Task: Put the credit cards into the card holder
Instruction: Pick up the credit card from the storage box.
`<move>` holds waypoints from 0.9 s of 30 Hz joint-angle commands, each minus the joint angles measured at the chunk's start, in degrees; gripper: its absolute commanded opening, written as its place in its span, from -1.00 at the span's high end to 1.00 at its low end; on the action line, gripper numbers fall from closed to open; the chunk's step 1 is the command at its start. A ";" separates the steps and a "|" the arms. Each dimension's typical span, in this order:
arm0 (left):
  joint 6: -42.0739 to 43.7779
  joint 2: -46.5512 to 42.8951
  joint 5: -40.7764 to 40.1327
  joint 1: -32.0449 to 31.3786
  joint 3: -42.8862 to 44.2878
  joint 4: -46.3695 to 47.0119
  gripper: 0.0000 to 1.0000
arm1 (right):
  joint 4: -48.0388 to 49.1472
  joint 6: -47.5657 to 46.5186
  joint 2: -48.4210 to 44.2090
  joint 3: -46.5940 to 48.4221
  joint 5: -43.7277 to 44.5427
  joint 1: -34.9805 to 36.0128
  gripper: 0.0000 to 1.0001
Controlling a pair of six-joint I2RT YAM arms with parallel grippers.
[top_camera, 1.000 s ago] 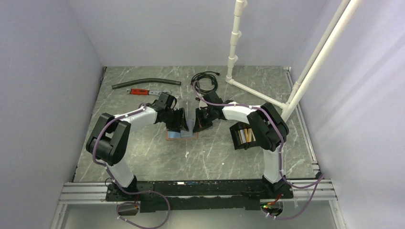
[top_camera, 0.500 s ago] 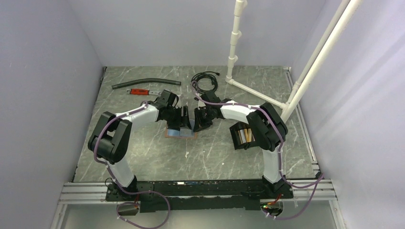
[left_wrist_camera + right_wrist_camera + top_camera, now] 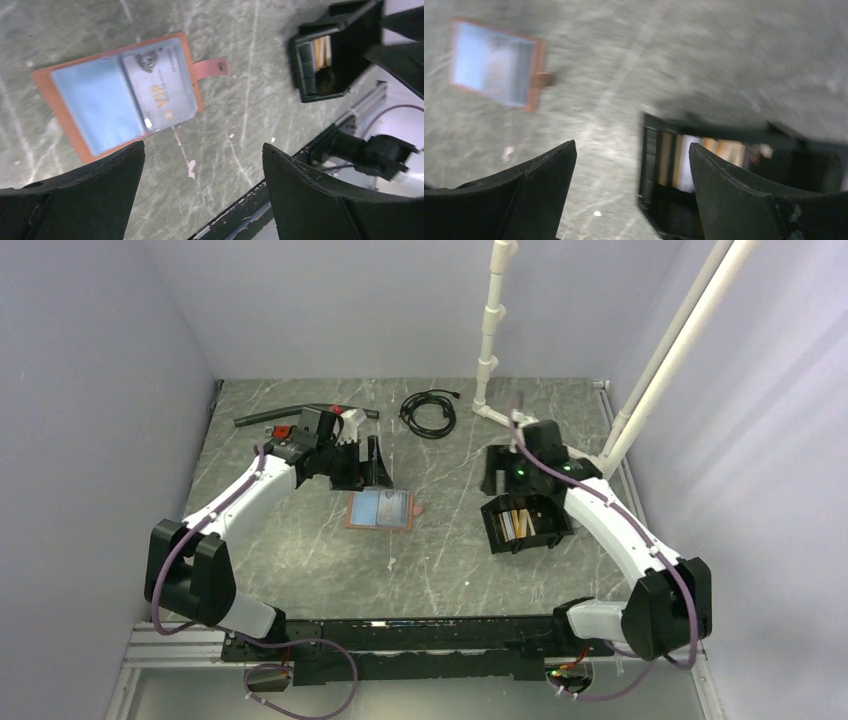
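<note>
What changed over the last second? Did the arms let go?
Both arms pulled away from the wallet: the left gripper straight up, the right gripper out right, above the black box. Both now stand open, holding nothing. The wallet lies open about where it was, a card in its sleeve; the box and its cards stayed put.

Matt black plastic card holder (image 3: 491, 528)

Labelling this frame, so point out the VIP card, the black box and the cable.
VIP card (image 3: 160, 85): left wrist view, card face.
black box (image 3: 491, 525): top view, left wall.
cable (image 3: 408, 412): top view, coil's left strand.
</note>
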 commanded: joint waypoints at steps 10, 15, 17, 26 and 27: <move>-30.54 10.46 17.05 -13.85 -11.50 48.50 -0.75 | 9.91 12.73 -3.86 -22.03 -5.77 -21.72 -0.69; -33.68 21.29 12.89 -20.41 -7.12 56.18 -0.60 | 11.07 10.08 -1.12 -22.17 -6.76 -21.75 -0.70; -34.82 26.25 11.76 -22.12 -4.54 58.48 -0.50 | 10.86 8.81 0.48 -21.50 -7.90 -21.75 -0.70; -36.03 42.26 7.69 -27.28 7.55 57.27 -0.30 | 13.82 4.87 6.27 -21.34 -21.15 -20.78 -0.39; -37.19 43.22 7.90 -27.45 7.50 59.01 -0.23 | 14.34 4.54 6.41 -21.35 -23.30 -20.37 -0.38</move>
